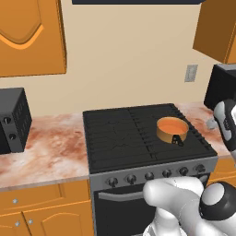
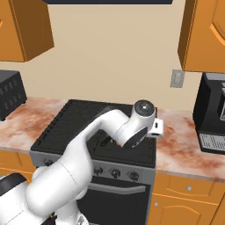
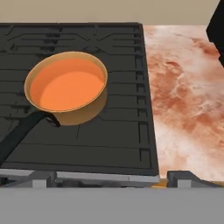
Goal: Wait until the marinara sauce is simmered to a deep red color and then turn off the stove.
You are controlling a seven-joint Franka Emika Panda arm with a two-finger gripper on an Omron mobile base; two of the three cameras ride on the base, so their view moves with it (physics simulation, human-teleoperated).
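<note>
The marinara sauce (image 3: 65, 89) is a flat, bright orange surface inside a small tan saucepan (image 3: 87, 109), whose short black handle (image 3: 19, 133) points toward the front edge of the stove (image 3: 109, 144). The saucepan sits on the dark grates at the right half of the cooktop, about midway between the front and the back; in the left base view the sauce (image 1: 172, 125) lies well behind the row of black knobs (image 1: 150, 175) on the grey front panel. Bare grate surrounds the pan on every side, with the widest stretch to its left. Right of the stove's edge runs a marbled reddish counter (image 3: 183, 96), open up to a black appliance (image 2: 211, 114) at the wall. Another black box (image 1: 11, 120) stands on the counter well to the left. The gripper hovers above the stove's front right corner, its fingers spread wide and holding nothing.
</note>
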